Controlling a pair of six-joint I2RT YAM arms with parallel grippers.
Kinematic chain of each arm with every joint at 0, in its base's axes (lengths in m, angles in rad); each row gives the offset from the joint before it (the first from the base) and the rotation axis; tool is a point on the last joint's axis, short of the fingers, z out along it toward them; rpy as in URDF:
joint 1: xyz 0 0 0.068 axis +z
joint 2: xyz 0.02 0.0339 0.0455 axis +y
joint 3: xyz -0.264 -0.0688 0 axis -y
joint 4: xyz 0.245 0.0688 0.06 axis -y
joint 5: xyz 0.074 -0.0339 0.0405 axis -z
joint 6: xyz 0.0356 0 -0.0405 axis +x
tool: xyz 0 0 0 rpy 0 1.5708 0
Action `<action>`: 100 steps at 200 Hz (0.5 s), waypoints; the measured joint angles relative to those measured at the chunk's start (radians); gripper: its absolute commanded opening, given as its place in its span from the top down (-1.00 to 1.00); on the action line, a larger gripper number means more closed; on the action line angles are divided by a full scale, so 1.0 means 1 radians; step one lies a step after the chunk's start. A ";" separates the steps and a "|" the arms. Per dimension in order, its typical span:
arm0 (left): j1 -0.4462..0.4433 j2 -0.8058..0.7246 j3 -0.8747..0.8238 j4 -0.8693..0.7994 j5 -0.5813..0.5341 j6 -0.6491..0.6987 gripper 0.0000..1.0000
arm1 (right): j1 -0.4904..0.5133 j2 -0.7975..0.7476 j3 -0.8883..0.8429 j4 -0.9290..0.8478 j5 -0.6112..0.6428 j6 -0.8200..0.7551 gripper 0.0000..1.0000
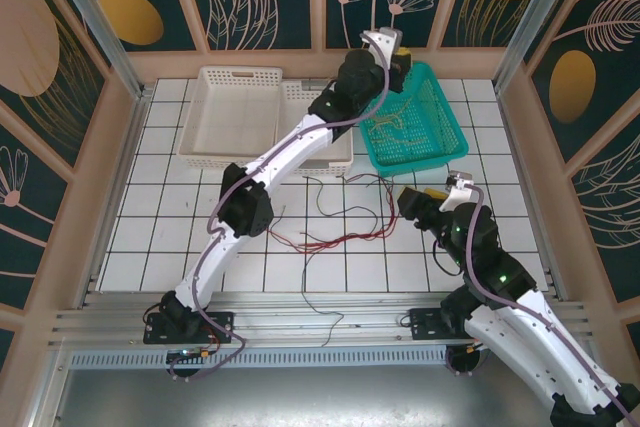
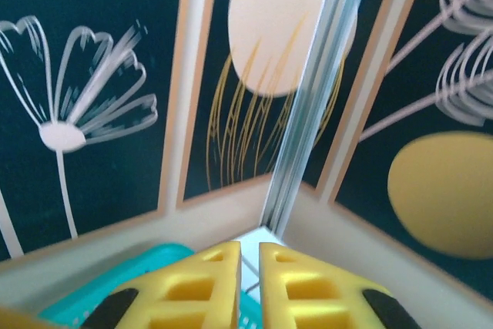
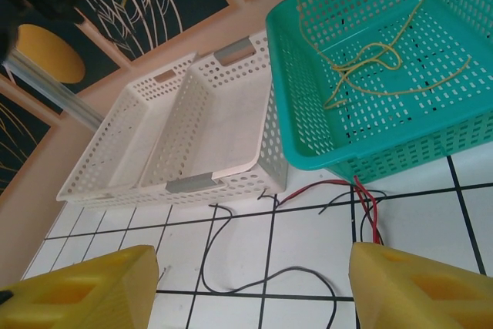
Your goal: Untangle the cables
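Red cables (image 1: 350, 239) (image 3: 368, 206): loose loops on the white tiled table (image 1: 150, 237), near its middle, just at 6 o'clock of the teal basket (image 1: 452, 107) (image 3: 308, 113) (image 2: 154, 256); in the right wrist view their ends touch the foot of the basket's near wall.
Black cables (image 1: 318, 189) (image 3: 300, 271): thin curls crossing the red ones at the table's middle, with one strand trailing toward 6 o'clock as far as the metal rail.
Yellow-olive cables (image 1: 395, 127) (image 3: 370, 63): lying curled on the floor of the teal basket, apart from the red and black ones; one strand rises from the heap at the basket's 11 o'clock corner and leaves the top of the right wrist view.
Teal basket: at 1 o'clock from the table's middle, turned slightly askew.
White baskets (image 1: 240, 107) (image 3: 223, 113): two, overlapping side by side at 11 o'clock, just at 9 o'clock of the teal basket.
Left gripper (image 1: 392, 49) (image 2: 249, 248): above the teal basket's far corner, its yellow fingers a thin slit apart; no wire can be made out in the slit.
Right gripper (image 1: 415, 197) (image 3: 254, 283): high over the tiles at 3 o'clock of the red loops, fingers spread wide with nothing between them.
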 measured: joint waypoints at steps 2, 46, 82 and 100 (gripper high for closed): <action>-0.001 0.001 -0.003 -0.002 0.001 0.001 0.47 | 0.000 0.000 0.000 -0.001 0.000 0.000 -0.34; -0.020 0.005 -0.039 -0.066 0.031 0.006 -0.06 | 0.000 0.004 0.008 -0.047 0.029 0.026 -0.34; -0.024 -0.003 -0.098 -0.112 0.059 0.033 -0.35 | -0.001 0.006 0.040 -0.072 0.056 0.040 -0.35; -0.024 -0.005 -0.123 -0.152 0.082 0.037 -0.51 | -0.001 0.006 0.046 -0.078 0.061 0.046 -0.34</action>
